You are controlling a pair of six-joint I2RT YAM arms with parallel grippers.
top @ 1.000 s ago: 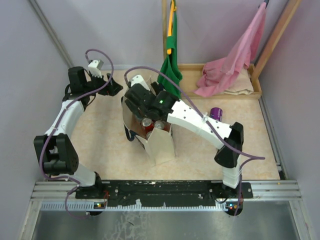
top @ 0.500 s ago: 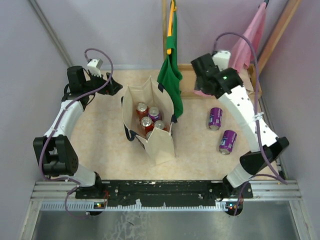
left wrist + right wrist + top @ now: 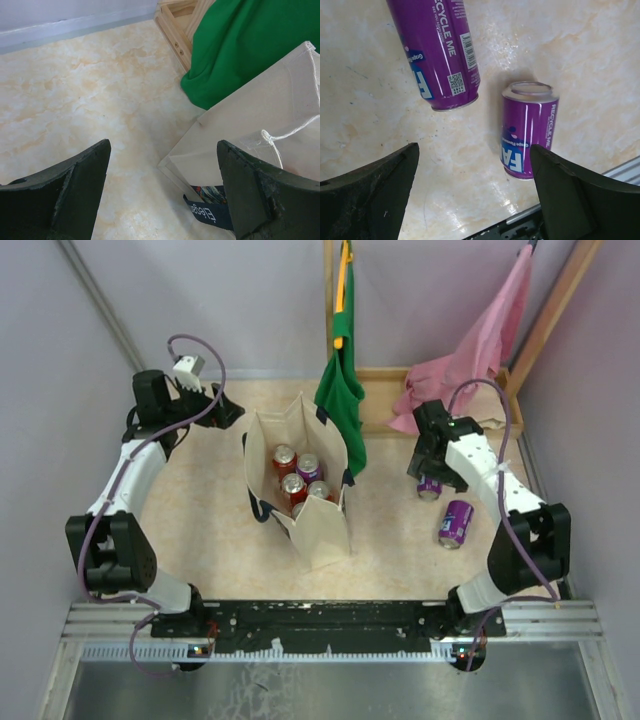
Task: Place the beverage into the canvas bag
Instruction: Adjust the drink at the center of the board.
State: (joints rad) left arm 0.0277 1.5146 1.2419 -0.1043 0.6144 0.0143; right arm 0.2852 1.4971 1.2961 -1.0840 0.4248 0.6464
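Right arm bent low, right of canvas bag (image 3: 325, 530); right tool (image 3: 474, 150) wide over two purple cans (image 3: 437, 50) on tabletop (image 3: 200, 520). Left arm stretched behind-left of bag, left tool (image 3: 164, 145) wide. Four cans (image 3: 292, 485) inside bag.

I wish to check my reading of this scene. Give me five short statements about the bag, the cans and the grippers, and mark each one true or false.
1. Two purple cans lie on the table, outside the bag. True.
2. The bag is empty. False: four cans stand in it.
3. The right gripper holds a can. False: it is open above the purple cans and grips nothing.
4. The left gripper is open. True.
5. The purple cans stand upright. False: both lie on their sides.
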